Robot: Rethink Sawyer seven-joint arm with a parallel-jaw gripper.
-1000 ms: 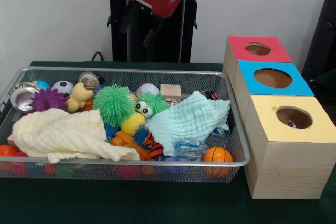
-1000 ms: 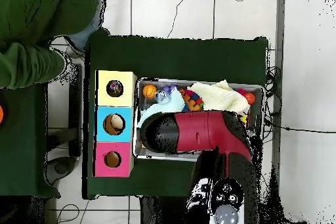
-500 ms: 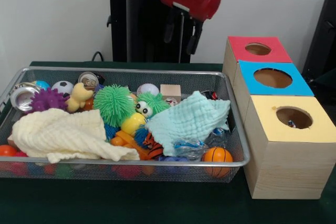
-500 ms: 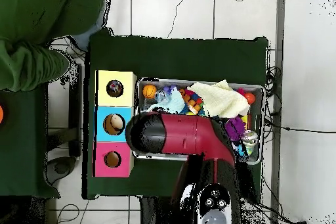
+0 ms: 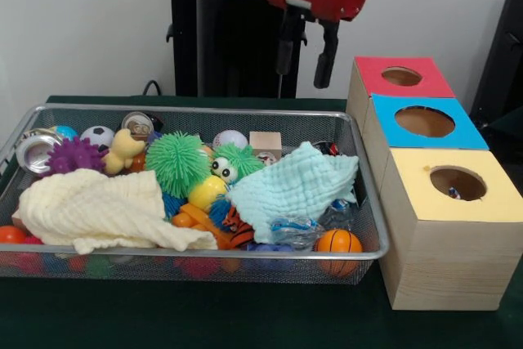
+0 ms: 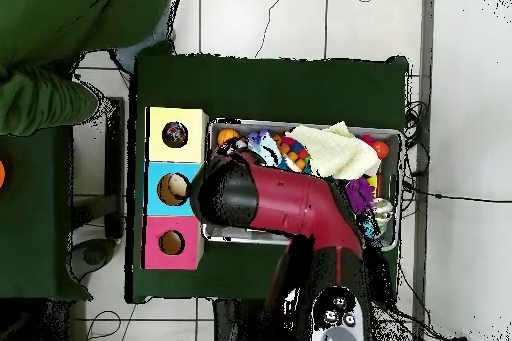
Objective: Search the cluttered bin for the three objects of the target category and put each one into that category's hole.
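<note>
Pincer (image 5: 306,51) open and empty, high over the far right corner of the wire bin (image 5: 369,202). Toys and cloths piled in the bin; three holed boxes (image 5: 445,202) just right of it on the green surface (image 5: 245,316).

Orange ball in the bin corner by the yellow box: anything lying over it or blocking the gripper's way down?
Nothing visible covers the orange ball. The gripper hangs high, jaws open and empty. The blue cloth lies beside the ball, not on it.
</note>
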